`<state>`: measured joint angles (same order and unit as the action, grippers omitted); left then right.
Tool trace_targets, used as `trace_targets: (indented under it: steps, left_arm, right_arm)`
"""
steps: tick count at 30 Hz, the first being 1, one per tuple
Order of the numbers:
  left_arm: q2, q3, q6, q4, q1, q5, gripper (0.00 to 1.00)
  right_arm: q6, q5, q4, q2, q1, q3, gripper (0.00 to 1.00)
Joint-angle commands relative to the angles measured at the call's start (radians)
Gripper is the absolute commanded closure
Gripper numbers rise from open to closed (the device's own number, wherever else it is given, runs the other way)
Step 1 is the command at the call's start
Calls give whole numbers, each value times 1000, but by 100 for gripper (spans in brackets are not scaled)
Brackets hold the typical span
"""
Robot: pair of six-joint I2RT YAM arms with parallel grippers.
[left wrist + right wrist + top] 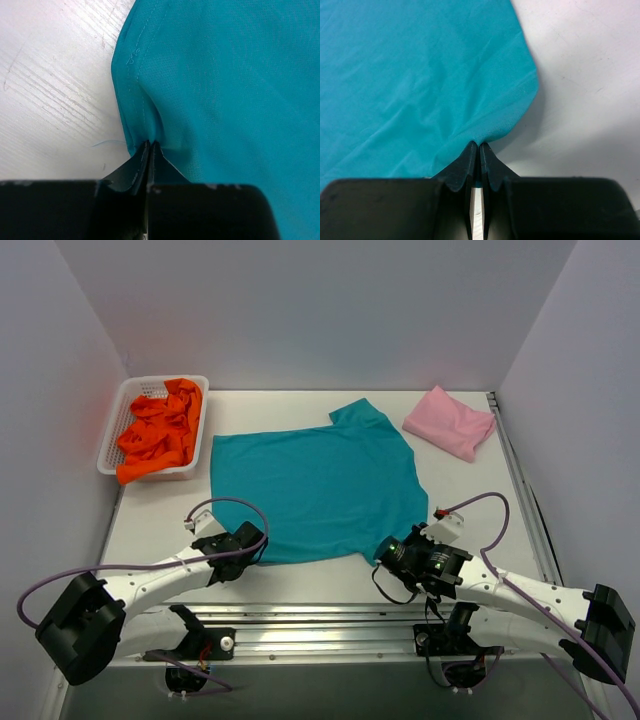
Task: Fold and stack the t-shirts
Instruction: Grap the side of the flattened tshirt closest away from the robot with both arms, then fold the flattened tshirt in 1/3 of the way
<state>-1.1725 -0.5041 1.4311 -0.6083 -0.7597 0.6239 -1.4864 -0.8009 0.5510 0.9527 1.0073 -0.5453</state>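
Note:
A teal t-shirt [310, 485] lies spread flat in the middle of the table. My left gripper [262, 543] is shut on its near left corner; the left wrist view shows the hemmed cloth [210, 85] pinched at the gripper's tips [150, 144]. My right gripper [386, 550] is shut on its near right corner; the right wrist view shows the cloth [420, 75] pinched at the gripper's tips [478, 145]. A folded pink t-shirt [449, 422] lies at the back right. Crumpled orange t-shirts [157, 430] fill the basket.
A white lattice basket [122, 412] stands at the back left by the wall. White walls close in the table on three sides. A metal rail [330, 625] runs along the near edge between the arm bases.

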Motion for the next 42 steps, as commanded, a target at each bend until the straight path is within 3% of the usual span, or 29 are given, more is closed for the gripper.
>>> trace_targets:
  steps: [1,10,23,33,37,42]
  left_arm:
    - [27,13,-14,41,-6,-1,98]
    - [181,-122,-67,-165,-72,51,98]
    - [330,-192,-231,-171,-44,51,98]
    - [271,-255,-477,73,177,-67,98]
    - [231,-290,-512,125,247,-108,98]
    - [137,-321,-531,208,379,-199,98]
  right_arm:
    - [2,-49,20,8,-7,1,100]
    - [5,-61,59,-6,-6,-44,100]
    - [66,-139,64,55,-6,-197,100]
    - [92,-248,21,291,-18,-407,100]
    - [95,-271,29,382,-45,-495,100]
    - [208,-233,-83,503,-148,-590,100]
